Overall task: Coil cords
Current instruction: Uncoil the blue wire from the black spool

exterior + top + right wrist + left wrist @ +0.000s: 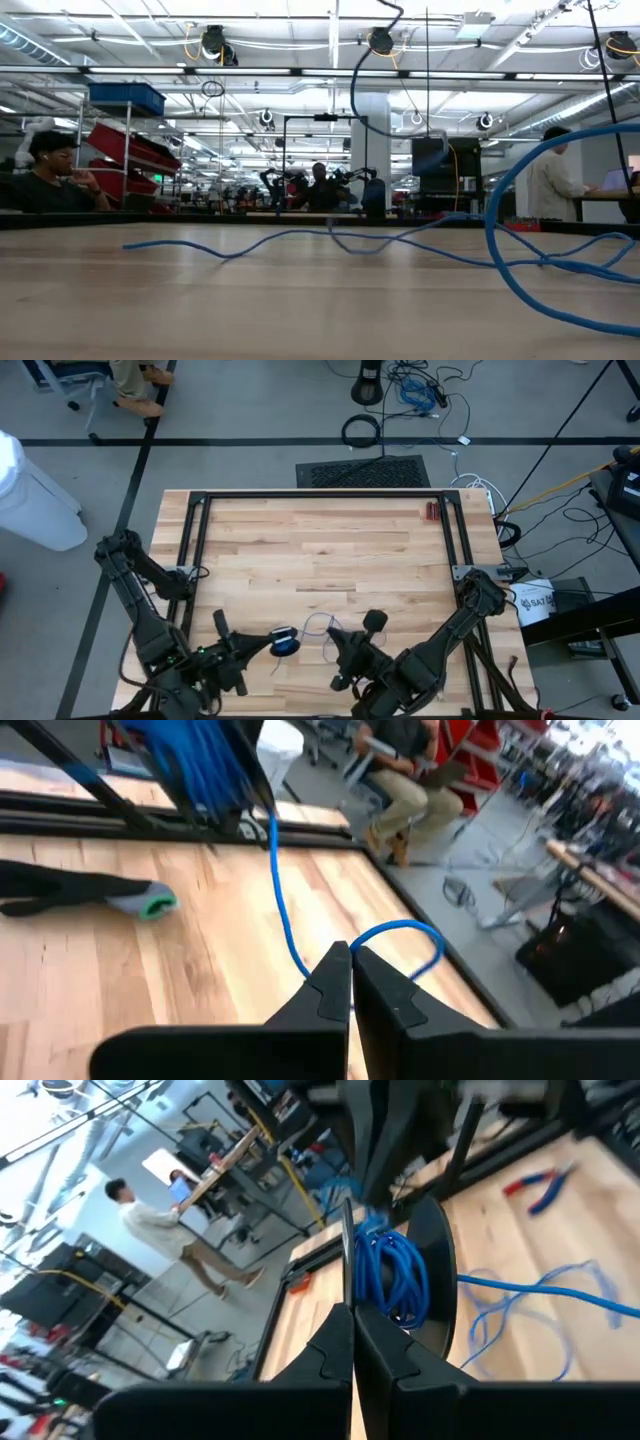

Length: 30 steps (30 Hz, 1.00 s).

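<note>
My left gripper [352, 1312] is clamped on the black rim of the blue cord's spool, fingers pressed together with the wound loops bunched just above them, near the table's [320, 550] front edge. My right gripper [350, 960] — fingers likewise together — pinches a loose strand of the same cord close by. The rest trails in slack curves across the wood between my two arms — red-handled pliers [538, 1183] lie well apart.

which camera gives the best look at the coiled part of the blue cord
The left wrist view: the blue coil fills its centre, loops distinct. The high view shows a small dark bundle; the right wrist view only its edge; the low view just loose strands.
</note>
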Available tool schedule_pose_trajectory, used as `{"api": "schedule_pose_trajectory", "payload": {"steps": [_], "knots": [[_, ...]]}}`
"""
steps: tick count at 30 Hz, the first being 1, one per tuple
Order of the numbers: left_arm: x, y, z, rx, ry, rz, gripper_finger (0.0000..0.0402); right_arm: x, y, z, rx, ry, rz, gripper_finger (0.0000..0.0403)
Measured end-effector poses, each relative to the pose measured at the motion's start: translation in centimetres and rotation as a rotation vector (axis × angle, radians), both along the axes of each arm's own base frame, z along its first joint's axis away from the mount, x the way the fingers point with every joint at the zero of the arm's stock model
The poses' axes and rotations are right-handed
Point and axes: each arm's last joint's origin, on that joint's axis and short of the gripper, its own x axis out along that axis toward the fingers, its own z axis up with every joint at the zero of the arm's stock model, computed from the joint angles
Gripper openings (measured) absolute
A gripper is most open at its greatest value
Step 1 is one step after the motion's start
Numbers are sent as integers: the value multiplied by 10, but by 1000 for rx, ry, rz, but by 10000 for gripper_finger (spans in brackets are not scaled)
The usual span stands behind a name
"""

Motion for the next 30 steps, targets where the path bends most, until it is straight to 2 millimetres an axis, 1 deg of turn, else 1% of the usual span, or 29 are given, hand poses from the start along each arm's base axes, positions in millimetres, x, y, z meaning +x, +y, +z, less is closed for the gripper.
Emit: {"api": "schedule_pose_trajectory", "payload": {"steps": [4,10,15,18,20,23,26,30], "knots": [[-10,-4,10,-24,-29,-41,1,6,-2,-6,1,16,-11,0],[-18,-19,25,-37,-91,-110,1,15,-5,-17,20,65,-12,0],[-23,-25,33,-35,-122,-149,1,24,-10,-28,51,133,-5,0],[-25,-26,32,-14,-113,-154,1,27,-13,-30,98,176,15,0],[-25,-25,30,49,-88,-156,1,29,-12,-30,116,174,20,0],[-24,-27,21,174,-29,-165,1,28,-6,-29,115,166,53,8],[-23,-31,13,265,13,-177,1,25,1,-29,130,205,114,20],[-22,-32,12,315,26,-181,1,18,7,-25,124,232,163,40]]}}
